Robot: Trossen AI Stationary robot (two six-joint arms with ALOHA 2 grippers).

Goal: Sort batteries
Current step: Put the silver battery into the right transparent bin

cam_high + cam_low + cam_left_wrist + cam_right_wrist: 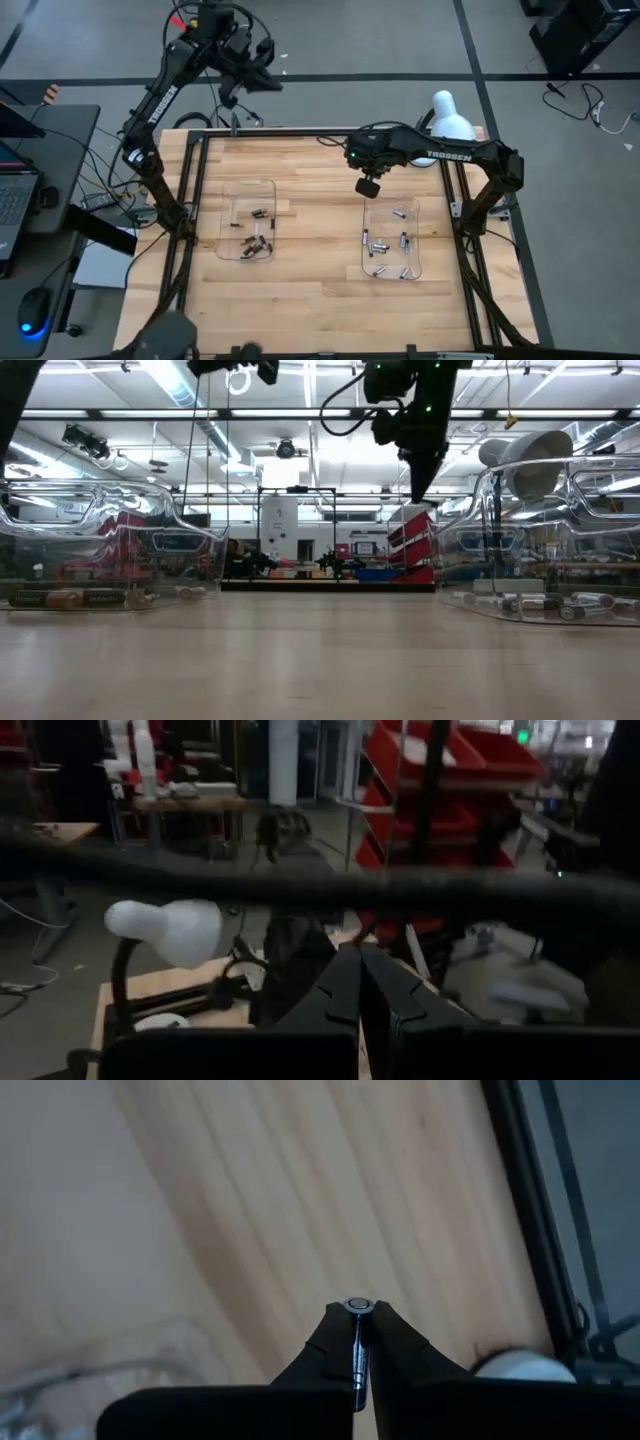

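Two trays of batteries, one cell pinched above the wood

Two dark arms work over a pale wooden table (320, 290). Beyond it, at table height, the room shows bright ceiling lights, red bins and a white column, mostly seen between the curved clear walls of the trays, which bend and smear whatever lies behind them.

The left tray (252, 218) holds dark batteries (255, 240); the right tray (392, 238) holds silver-grey batteries (385, 247). From the low view only the nearest cells can be made out along each tray's floor.

The right gripper (358, 1320) hangs above the table near the far end of the right tray, its fingers pressed onto a single small battery (358, 1306), of which the round metal end and the body show between the tips.

The left gripper (360, 982) is raised behind the table's far left corner, fingers pressed together on nothing. A blurred dark bar crosses its wrist view and hides much of the room. A white lamp (450, 116) stands at the far right corner.
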